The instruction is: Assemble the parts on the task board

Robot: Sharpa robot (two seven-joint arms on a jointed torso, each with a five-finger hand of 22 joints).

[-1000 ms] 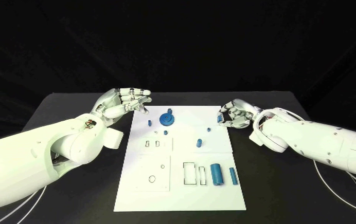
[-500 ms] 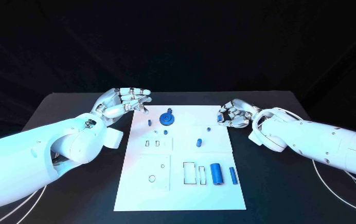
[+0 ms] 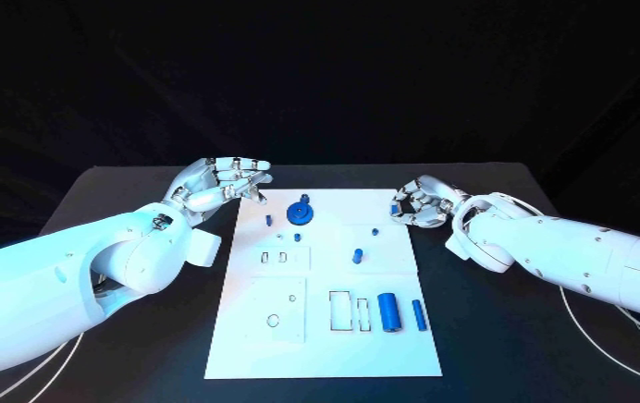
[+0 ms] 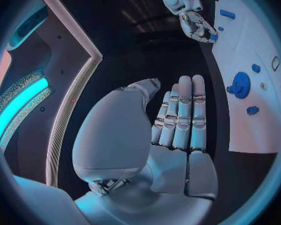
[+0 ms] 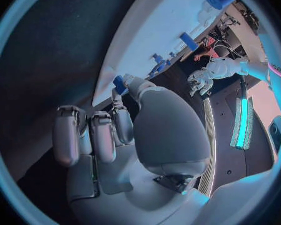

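The white task board (image 3: 334, 361) lies mid-table. On its far part stands a blue gear (image 3: 301, 212) with small blue pieces (image 3: 296, 237) around it; a blue cylinder (image 3: 388, 311) and a thinner blue pin (image 3: 419, 315) lie nearer me on the right. My right hand (image 3: 422, 205) hovers at the board's far right edge and pinches a small blue part (image 5: 120, 83) between thumb and a finger. My left hand (image 3: 220, 181) is raised beside the board's far left corner, fingers stretched out side by side (image 4: 181, 115), holding nothing.
Rectangular and round cut-outs (image 3: 350, 311) mark the board's near half. Black table (image 3: 133, 200) surrounds the board on both sides. The left wrist view also catches the gear (image 4: 240, 81) and my right hand (image 4: 193, 22) with its blue part.
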